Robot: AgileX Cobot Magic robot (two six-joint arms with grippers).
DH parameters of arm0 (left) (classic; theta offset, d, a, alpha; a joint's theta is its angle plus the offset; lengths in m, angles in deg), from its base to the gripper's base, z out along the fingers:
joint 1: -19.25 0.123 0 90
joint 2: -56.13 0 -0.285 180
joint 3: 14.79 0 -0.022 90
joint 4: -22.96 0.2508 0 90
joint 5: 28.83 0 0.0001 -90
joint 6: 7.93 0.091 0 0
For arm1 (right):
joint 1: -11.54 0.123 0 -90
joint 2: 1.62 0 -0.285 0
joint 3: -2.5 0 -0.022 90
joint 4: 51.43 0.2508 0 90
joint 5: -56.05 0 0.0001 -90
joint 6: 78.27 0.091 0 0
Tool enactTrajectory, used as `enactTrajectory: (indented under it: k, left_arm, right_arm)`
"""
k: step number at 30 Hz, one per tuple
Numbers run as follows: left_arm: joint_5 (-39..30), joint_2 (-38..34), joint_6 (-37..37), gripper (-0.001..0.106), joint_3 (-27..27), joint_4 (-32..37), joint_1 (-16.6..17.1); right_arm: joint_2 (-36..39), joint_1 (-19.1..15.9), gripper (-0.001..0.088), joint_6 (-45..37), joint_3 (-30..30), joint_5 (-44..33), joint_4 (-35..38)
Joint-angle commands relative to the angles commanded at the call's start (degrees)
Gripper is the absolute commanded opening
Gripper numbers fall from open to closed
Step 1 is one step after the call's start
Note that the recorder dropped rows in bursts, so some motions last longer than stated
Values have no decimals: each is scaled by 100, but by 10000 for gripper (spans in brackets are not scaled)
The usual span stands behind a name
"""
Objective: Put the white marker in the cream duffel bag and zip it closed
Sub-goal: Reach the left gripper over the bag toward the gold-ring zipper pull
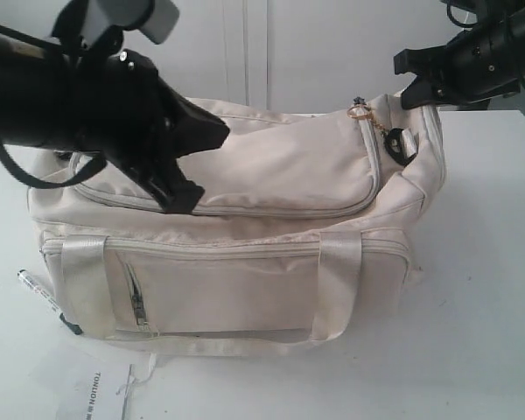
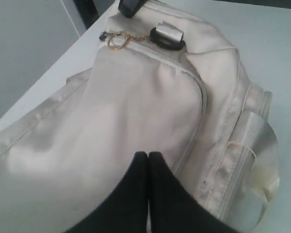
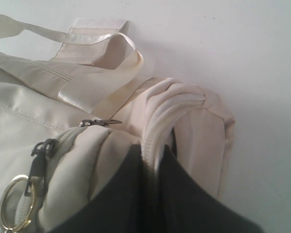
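The cream duffel bag stands in the middle of the table with its top flap lying down. The white marker lies on the table against the bag's left end, black cap pointing toward the bag. My left gripper hovers over the left part of the flap, shut and empty. My right gripper is at the bag's upper right end, shut on a bunched fold of the bag's piped edge. A zipper pull with a gold ring sits beside it.
A printed white paper sheet lies at the table's front left. A grey strap buckle sits on the bag's right end. Webbing handles hang down the bag's front. A white wall stands behind the table.
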Motion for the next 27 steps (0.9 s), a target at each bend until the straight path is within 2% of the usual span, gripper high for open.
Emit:
enactTrajectory:
  k: [5, 10, 18, 23, 27]
  left_arm:
    - [464, -496, 16, 0, -280, 0, -211]
    - [504, -970, 287, 11, -601, 0, -216]
    - [740, -1586, 324, 228, -1152, 59, -243]
    - [851, -1891, 451, 394, -1413, 356, -364]
    - [1270, -2112, 451, 493, -1594, 369, -497]
  right_arm:
    - [0, 0, 0, 0, 0, 0, 0]
    - [0, 0, 0, 0, 0, 0, 0]
    - [0, 0, 0, 0, 0, 0, 0]
    - [0, 0, 0, 0, 0, 0, 0]
    - [0, 0, 0, 0, 0, 13, 0]
